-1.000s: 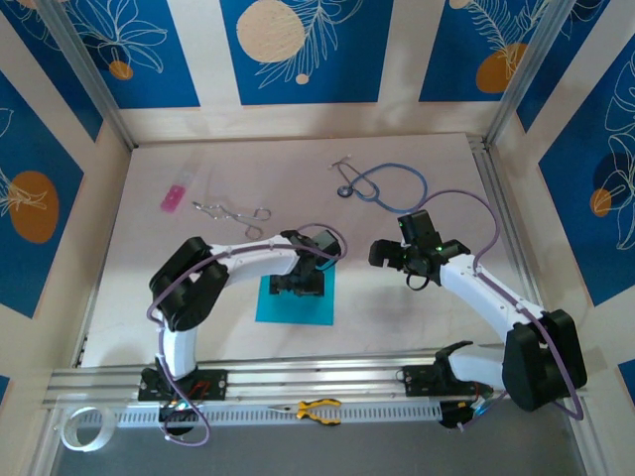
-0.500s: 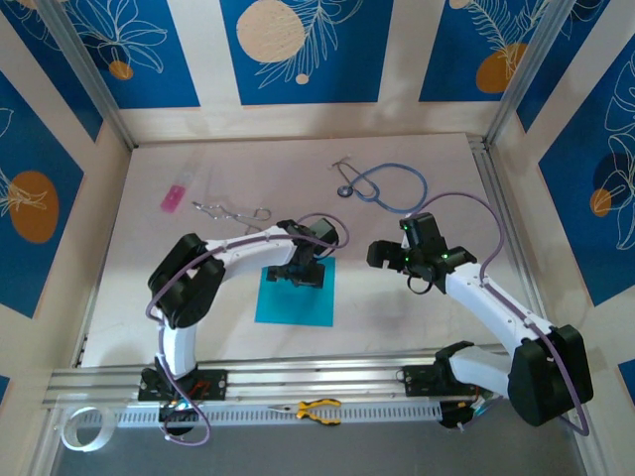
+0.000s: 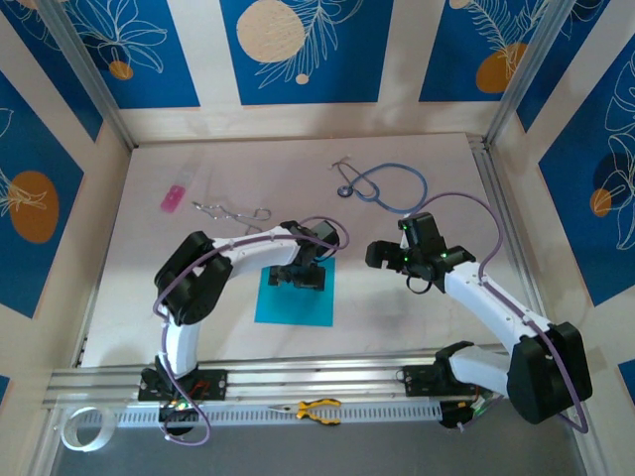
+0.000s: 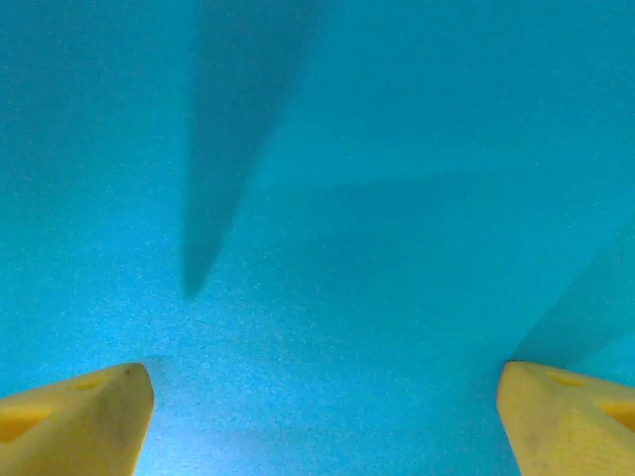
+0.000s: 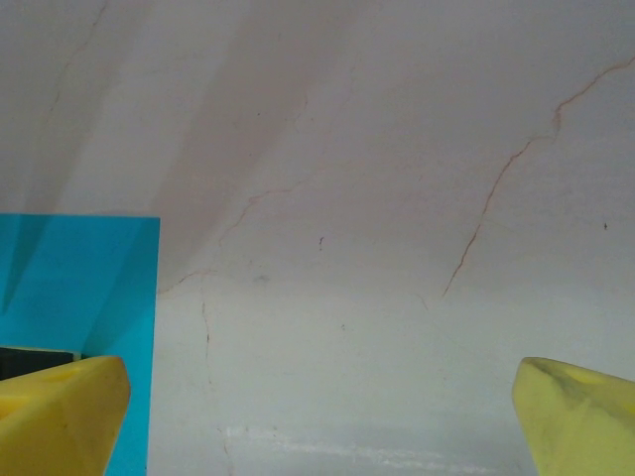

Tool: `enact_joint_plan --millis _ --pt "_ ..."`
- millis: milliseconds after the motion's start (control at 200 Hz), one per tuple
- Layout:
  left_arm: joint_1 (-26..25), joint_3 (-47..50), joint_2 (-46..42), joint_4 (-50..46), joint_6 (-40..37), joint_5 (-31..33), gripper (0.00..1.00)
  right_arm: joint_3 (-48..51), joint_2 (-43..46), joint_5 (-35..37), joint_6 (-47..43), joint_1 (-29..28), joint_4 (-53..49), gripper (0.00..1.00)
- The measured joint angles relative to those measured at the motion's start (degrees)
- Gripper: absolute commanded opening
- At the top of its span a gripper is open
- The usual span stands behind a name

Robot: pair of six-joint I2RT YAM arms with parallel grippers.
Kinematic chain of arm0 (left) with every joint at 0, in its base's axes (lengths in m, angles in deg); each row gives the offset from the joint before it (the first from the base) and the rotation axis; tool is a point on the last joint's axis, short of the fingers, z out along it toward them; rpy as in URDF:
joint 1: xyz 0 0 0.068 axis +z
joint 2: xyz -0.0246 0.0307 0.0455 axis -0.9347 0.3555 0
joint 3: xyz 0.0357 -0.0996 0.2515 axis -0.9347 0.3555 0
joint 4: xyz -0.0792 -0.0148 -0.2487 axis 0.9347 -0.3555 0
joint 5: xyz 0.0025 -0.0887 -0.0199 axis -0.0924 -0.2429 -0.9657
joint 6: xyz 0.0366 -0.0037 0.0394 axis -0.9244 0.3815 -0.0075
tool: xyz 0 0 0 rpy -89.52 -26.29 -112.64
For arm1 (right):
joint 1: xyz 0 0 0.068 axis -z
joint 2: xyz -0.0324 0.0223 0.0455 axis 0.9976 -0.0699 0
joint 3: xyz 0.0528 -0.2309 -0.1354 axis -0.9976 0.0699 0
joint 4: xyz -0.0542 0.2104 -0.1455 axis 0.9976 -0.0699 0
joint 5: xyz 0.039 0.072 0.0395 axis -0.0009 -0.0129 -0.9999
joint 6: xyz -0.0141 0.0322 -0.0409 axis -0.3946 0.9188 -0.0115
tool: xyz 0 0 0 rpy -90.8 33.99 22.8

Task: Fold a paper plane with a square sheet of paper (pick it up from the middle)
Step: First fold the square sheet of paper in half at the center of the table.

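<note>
Square sheet of paper lies flat on the worktop, mid-width and nearer the near edge than the far one. It's square, so no long axis and no pointing end. Its sides run roughly parallel to the worktop edges, with a slight skew that puts the near-left corner a bit further left. No crease visible. Left fingers are spread wide and released. They hang low over the far part of the sheet with cyan paper between and beneath the tips, nothing gripped; can't tell whether the tips touch the paper. Right fingers are also spread wide and empty, over bare worktop just beside the sheet's right edge; that edge shows at the left of the right wrist view. Bare worktop lies left and right of the sheet. Stethoscope sits toward the far right, well apart from the sheet. Pink rectangle and metal clamp are toward the far left, the clamp nearer the left arm.
</note>
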Motion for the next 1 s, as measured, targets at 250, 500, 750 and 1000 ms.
enact_joint_plan --millis 250,500,750,1000 --pt "0.0 -0.37 0.52 -0.17 0.24 -0.17 0.9 0.0 -0.81 -0.22 -0.52 -0.02 -0.07 0.99" --pt "0.17 0.48 0.61 1.31 1.16 -1.64 0.89 0.0 -0.96 -0.63 -1.07 -0.02 -0.11 0.99" --pt "0.28 1.44 0.22 2.54 1.53 -2.89 0.88 0.0 -1.22 -0.85 -1.07 -0.04 -0.13 0.99" --pt "0.28 2.36 -0.39 3.5 1.77 -3.04 0.86 0.0 -1.22 -0.85 -1.05 -0.07 -0.2 0.99"
